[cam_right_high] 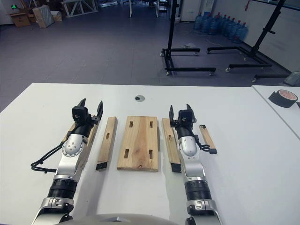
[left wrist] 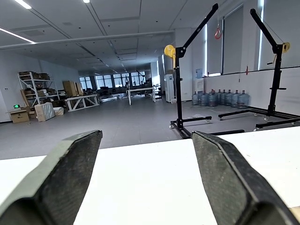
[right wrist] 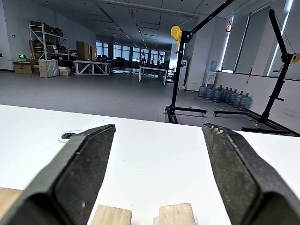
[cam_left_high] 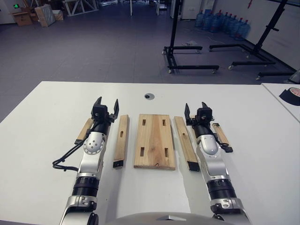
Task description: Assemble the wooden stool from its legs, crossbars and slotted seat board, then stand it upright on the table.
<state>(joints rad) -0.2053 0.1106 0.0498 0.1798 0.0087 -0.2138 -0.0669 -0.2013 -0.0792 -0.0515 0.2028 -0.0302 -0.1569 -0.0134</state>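
Observation:
The slotted seat board [cam_left_high: 154, 140] lies flat mid-table. A leg [cam_left_high: 121, 139] with a dark end lies left of it, another leg [cam_left_high: 185, 142] right of it. A short wooden piece [cam_left_high: 85, 129] lies partly under my left arm, and a thin crossbar [cam_left_high: 220, 134] lies beside my right arm. My left gripper [cam_left_high: 107, 105] hovers open well above the table, left of the left leg's far end. My right gripper [cam_left_high: 196, 108] is open too, between the right leg and the crossbar. Both hold nothing. Wooden ends [right wrist: 176, 216] show beneath the right gripper's fingers [right wrist: 236, 176].
A round cable hole [cam_left_high: 149, 96] sits in the white table [cam_left_high: 47, 108] behind the board. A black cable [cam_left_high: 63, 161] loops beside my left arm. A tape roll [cam_right_high: 283, 96] lies on the neighbouring table at right. Black wheeled stands [cam_left_high: 190, 51] are on the floor beyond.

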